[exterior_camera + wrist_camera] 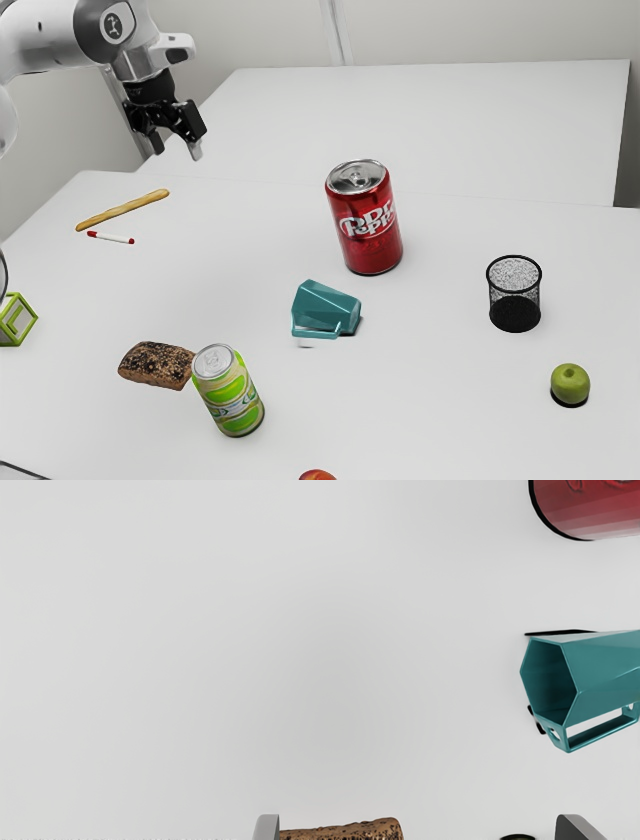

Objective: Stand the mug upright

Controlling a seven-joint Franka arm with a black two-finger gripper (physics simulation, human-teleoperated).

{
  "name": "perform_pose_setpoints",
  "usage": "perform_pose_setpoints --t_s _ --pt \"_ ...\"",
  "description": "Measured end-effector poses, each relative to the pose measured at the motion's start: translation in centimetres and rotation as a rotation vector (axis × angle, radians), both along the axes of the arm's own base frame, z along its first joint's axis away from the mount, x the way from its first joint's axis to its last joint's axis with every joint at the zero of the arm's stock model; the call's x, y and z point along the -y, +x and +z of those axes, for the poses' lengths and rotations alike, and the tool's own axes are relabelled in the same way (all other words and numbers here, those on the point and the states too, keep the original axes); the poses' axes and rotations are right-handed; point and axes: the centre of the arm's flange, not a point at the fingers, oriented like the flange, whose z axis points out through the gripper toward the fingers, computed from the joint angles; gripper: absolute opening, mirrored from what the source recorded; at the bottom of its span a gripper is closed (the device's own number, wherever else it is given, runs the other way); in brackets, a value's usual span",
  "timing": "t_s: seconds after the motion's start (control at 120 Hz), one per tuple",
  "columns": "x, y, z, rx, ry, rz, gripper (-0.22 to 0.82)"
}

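High above the table at the exterior view's upper left, the gripper [176,150] hangs well away from the mug. Its fingertips stand far apart in the wrist view, so the gripper [417,827] is open, with no thing held between them. A teal faceted mug [325,308] lies on its side on the table, its handle toward the exterior view's bottom. The wrist view looks into the open mouth of the mug [600,675]; its base end is cut off there.
Near the mug stand a red soda can [368,225] and a green can [230,392], with a seeded bread piece [157,365] beside the latter. A mesh cup [514,295] and green apple [570,383] are at the exterior view's right. A breadstick [122,210] and marker [111,238] lie below the gripper.
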Motion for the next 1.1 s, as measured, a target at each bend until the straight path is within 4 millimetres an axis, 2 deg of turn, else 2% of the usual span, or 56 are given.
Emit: perform_pose_setpoints --t_s 0.275,0.475,0.525,0.675,0.817,1.1 --pt "0.4 0.0 -0.1 -0.007 -0.010 0.003 0.60" --pt "2.2 -0.7 -3.2 -0.066 -0.103 -0.002 0.60" --pt "2.3 -1.0 -4.6 -0.090 -0.163 0.011 0.60" --pt "0.7 -2.9 -10.3 -0.160 -0.392 0.091 0.60" --pt "2.5 -4.5 -15.9 -0.177 -0.586 0.135 0.60" --pt "5.9 -4.6 -23.8 -0.115 -0.825 0.170 0.60"
